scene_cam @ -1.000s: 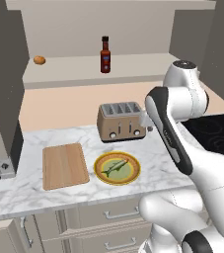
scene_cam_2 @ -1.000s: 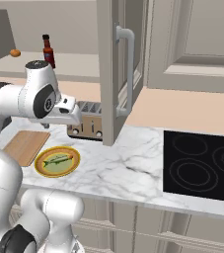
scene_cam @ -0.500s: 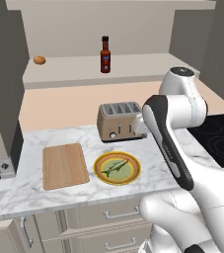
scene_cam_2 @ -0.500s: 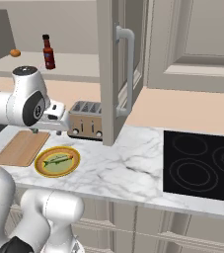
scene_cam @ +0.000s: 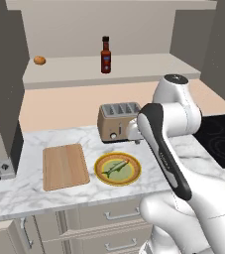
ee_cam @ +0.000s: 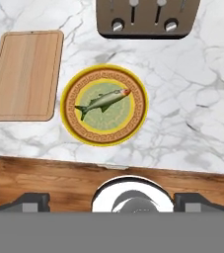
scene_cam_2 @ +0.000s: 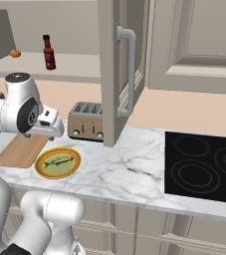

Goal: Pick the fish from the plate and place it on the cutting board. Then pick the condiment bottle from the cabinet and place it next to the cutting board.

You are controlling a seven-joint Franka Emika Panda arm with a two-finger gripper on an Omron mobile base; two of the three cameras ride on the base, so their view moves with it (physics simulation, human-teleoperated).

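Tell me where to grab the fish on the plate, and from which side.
Grip the fish across its thick mid-body, coming straight down from above. It lies flat and diagonal in the plate, so probably turn the open gripper to span its narrow width.

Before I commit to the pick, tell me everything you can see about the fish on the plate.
The fish is small and slender, grey-green on top with a pale belly, a reddish snout and a forked tail. It lies flat and whole, diagonally across the pale green centre of the plate, inside the patterned yellow-orange rim. Its head points toward the toaster, its tail toward the cutting board side. Only the plate touches it.
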